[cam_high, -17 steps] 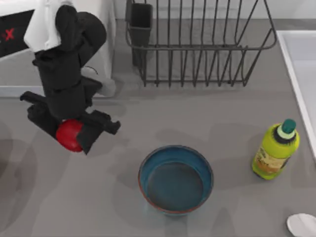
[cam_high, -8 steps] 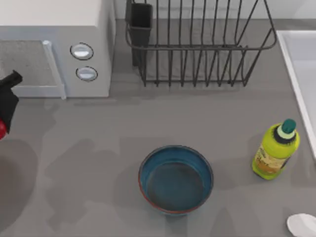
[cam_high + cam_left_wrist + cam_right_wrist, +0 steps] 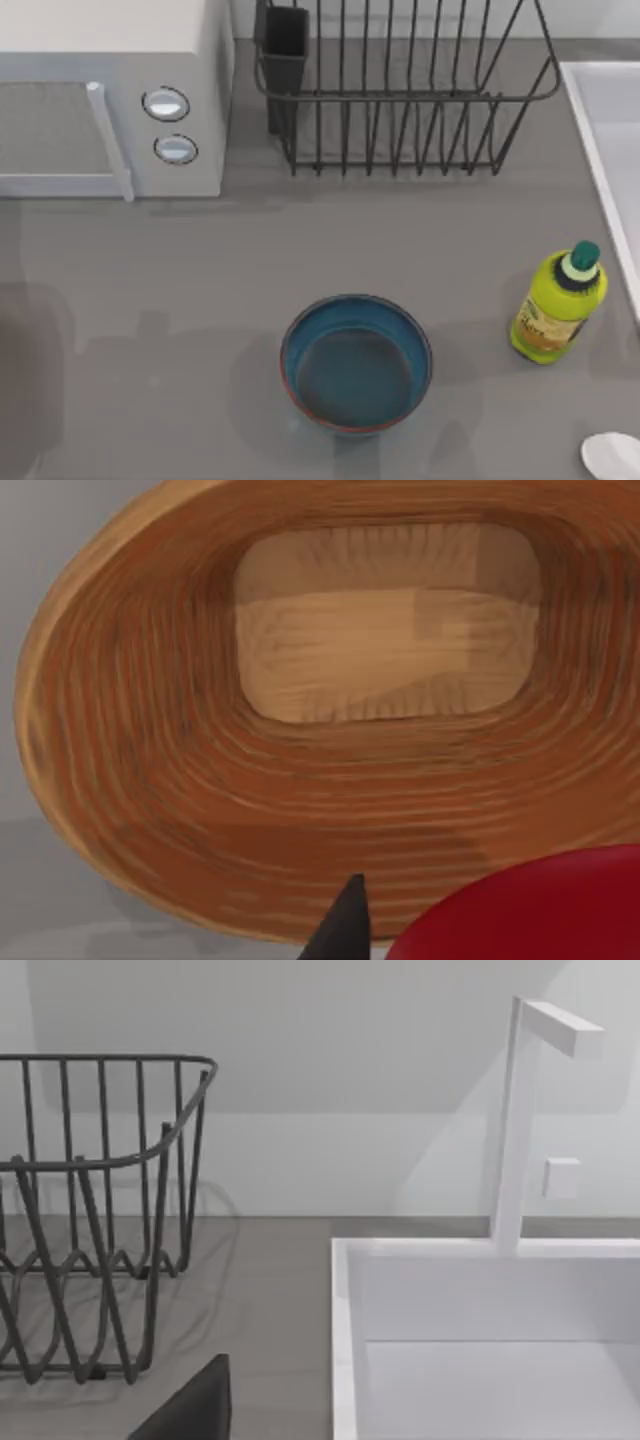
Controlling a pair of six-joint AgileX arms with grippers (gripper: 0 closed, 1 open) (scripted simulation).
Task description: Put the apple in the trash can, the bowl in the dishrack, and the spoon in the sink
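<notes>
The red apple (image 3: 520, 910) hangs just above the open mouth of the trash can (image 3: 200, 780), a brown woven basket. My left gripper (image 3: 440, 945) is shut on it, with one dark fingertip (image 3: 345, 930) beside the fruit. The teal bowl (image 3: 356, 362) stands upright at the table's front middle. The spoon's white head (image 3: 612, 456) lies at the front right corner. The dishrack (image 3: 400, 90) (image 3: 90, 1220) stands at the back. The sink (image 3: 590, 140) (image 3: 345, 1340) is at the right. My right gripper (image 3: 190, 1410) hovers by the sink and rack.
A white microwave (image 3: 110, 100) fills the back left. A yellow-green bottle (image 3: 558, 305) with a green cap stands right of the bowl, near the sink's edge. A white faucet (image 3: 515, 1120) rises behind the sink.
My left arm has carried the apple leftward, off the left edge of the top view, uncovering the microwave. Bowl, bottle and spoon have not moved.
</notes>
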